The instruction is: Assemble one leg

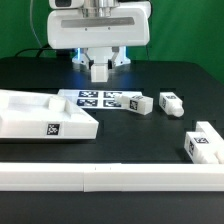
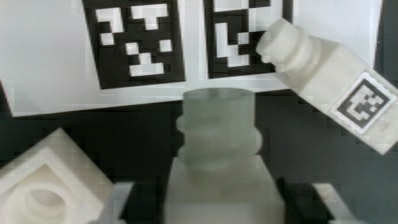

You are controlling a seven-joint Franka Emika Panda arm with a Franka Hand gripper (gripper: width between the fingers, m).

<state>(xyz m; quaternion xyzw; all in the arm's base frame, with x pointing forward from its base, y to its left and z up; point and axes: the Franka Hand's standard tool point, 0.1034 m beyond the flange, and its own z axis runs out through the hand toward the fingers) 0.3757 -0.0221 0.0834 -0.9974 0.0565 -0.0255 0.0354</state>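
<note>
Judging by both views, we have the pick done: the claw (image 1: 98, 66) is clamped on one leg (image 2: 221, 135), which hangs with its narrower round end pointing away from the wrist, above the marker board's near edge. What remains, we think, is carrying it to the white tabletop panel (image 1: 40, 118) on the exterior view's left and seating it in a corner; no leg is mounted there yet. The worktop (image 1: 30, 72) between claw and panel looks open. We would mind the panel's raised edge and the nearest loose leg (image 2: 329, 75), lying tilted just beside the board.
</note>
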